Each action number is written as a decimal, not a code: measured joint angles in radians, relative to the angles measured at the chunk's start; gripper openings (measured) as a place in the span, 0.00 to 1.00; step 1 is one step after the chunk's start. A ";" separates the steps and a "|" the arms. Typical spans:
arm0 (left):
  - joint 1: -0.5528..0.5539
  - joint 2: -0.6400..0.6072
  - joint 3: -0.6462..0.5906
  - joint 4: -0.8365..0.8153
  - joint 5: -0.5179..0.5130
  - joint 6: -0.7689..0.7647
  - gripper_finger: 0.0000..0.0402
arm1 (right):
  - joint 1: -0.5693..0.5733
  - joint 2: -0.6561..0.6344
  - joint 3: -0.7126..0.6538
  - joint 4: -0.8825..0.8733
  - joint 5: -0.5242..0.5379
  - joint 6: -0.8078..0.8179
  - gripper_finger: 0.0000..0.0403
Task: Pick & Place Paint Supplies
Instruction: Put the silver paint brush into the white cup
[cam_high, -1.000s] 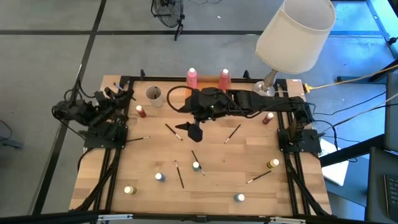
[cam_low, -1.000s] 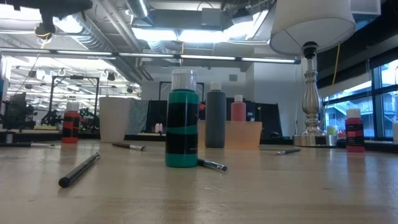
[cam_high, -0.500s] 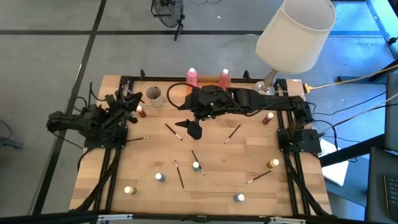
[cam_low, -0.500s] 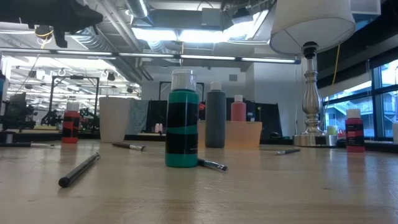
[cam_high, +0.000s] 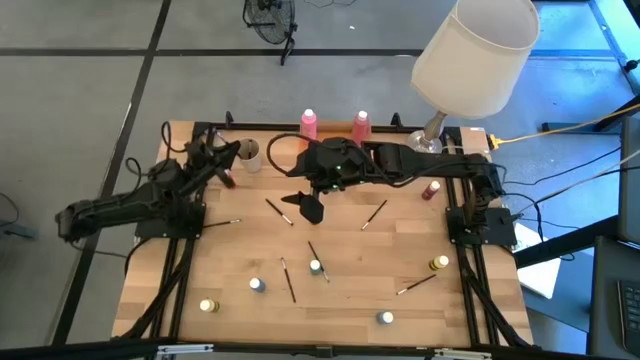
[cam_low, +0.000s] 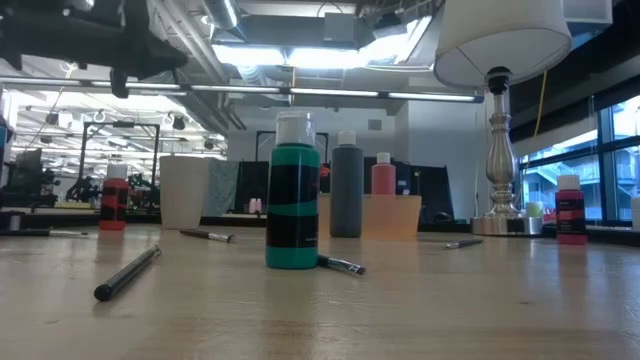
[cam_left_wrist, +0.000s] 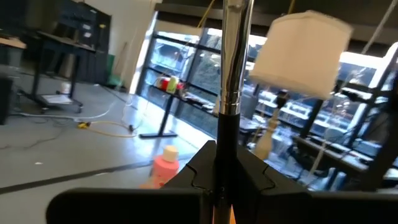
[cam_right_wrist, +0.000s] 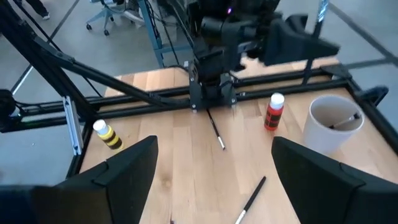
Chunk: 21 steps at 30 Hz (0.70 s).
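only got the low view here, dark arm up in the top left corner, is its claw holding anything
observer: yes, the left claw is shut on a thin brush.
operator: where's that over the table
observer: at the back left, right beside the beige cup.
operator: and the other arm
observer: the right claw is open and empty, above the middle of the table.

you won't find any writing to read here: the dark band on the green bottle (cam_low: 293, 205) near the table's front edge shows no legible label, and the bottles further back along the table are too small to make out any words, brands or numbers.
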<state>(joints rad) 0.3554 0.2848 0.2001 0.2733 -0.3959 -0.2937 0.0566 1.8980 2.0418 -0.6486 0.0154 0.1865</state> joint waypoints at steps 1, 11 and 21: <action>0.028 0.008 0.000 0.001 0.012 0.000 0.05 | -0.001 0.000 -0.004 -0.001 0.000 0.010 0.79; 0.296 0.083 0.000 0.026 0.183 -0.054 0.05 | -0.011 0.000 -0.013 0.017 -0.016 0.023 0.79; 0.394 0.366 0.000 0.229 0.350 -0.111 0.05 | -0.011 0.000 -0.013 0.026 -0.017 0.023 0.79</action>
<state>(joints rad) 0.7496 0.6507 0.2001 0.5025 -0.0455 -0.4044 0.0460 1.8980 2.0293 -0.6221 -0.0017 0.2092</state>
